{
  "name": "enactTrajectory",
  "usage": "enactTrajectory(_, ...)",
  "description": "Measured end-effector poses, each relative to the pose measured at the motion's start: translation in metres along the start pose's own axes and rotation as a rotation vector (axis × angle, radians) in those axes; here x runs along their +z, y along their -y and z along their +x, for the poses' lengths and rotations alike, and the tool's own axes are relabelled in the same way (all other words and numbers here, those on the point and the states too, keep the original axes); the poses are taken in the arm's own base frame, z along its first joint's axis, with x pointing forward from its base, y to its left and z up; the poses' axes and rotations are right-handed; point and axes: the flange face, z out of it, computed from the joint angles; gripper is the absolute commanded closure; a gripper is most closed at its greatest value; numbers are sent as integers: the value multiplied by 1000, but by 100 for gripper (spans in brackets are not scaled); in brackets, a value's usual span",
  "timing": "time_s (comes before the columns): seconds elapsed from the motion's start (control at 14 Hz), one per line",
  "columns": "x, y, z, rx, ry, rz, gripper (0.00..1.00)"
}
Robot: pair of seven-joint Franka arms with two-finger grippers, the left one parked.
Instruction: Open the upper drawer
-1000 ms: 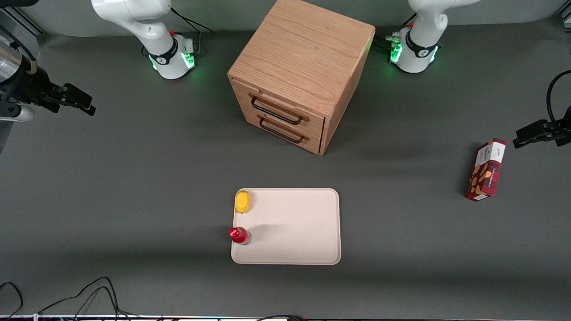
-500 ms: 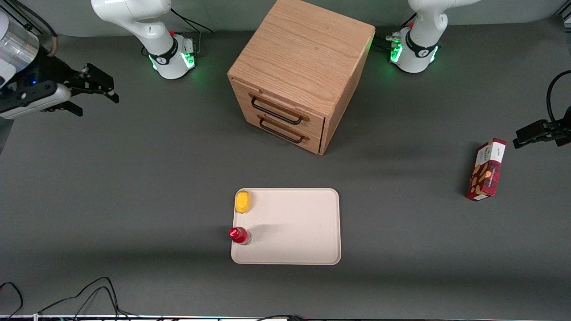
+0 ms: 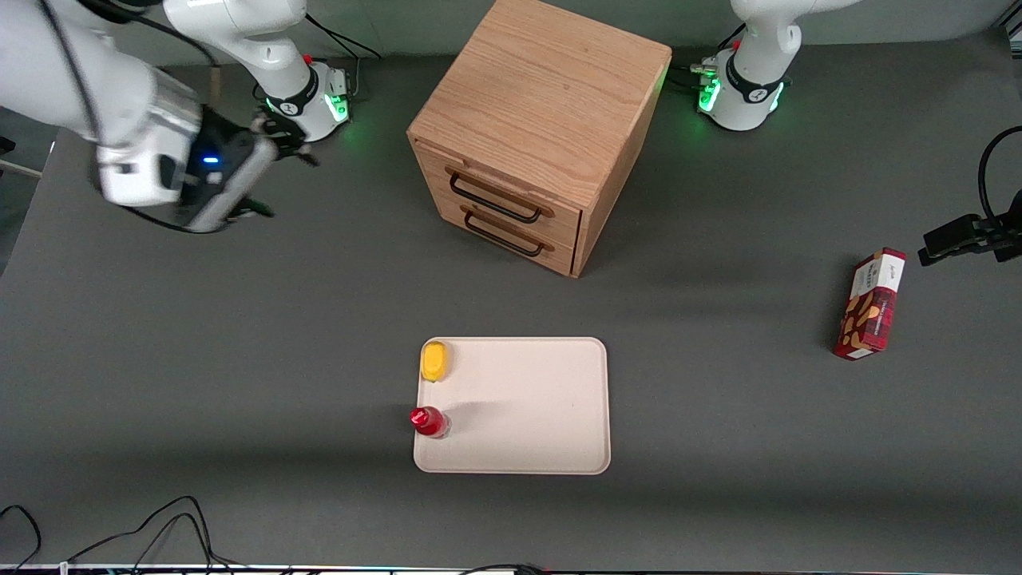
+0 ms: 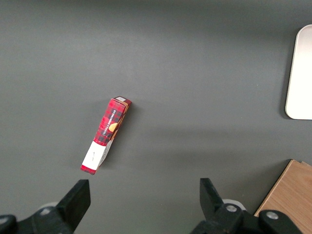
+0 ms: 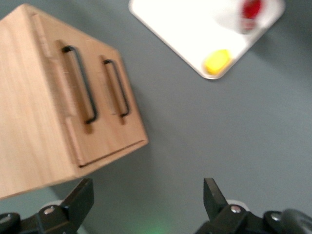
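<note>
The upper drawer (image 3: 495,196) is the top one of two in the light oak cabinet (image 3: 543,104). It is shut, with a black wire handle (image 3: 491,200). The bottom drawer (image 3: 511,239) sits under it, also shut. In the right wrist view the upper drawer (image 5: 63,102) and its handle (image 5: 83,85) face the camera. My gripper (image 3: 275,172) hangs above the table toward the working arm's end, well apart from the cabinet. It is open and empty, as the right wrist view (image 5: 148,200) shows.
A beige tray (image 3: 527,407) lies nearer the front camera than the cabinet, holding a yellow item (image 3: 434,361) and a red-capped bottle (image 3: 429,421). A red plaid box (image 3: 870,303) lies toward the parked arm's end. Cables (image 3: 144,535) trail at the table's front edge.
My gripper has swung in from the table's edge toward the cabinet and turned. The drawers, tray and box have not moved.
</note>
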Motion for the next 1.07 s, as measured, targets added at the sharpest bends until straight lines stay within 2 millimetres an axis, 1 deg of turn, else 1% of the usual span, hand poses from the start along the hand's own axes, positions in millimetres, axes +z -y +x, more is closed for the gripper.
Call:
enactTrajectory(0.14,42,23,28,-91,50,50,0)
enactTrajectory(0.29,79,34,53,-139,68,83,0)
enactTrajectory(0.5,134,33,84,-171,84,140,0)
enactTrajectory(0.71,186,21,106,-170,95,199,0)
enactTrajectory(0.79,201,19,112,-170,99,216,0)
enactTrajectory(0.93,225,23,121,-178,102,234,0)
enactTrajectory(1.07,236,29,125,-188,111,243,0)
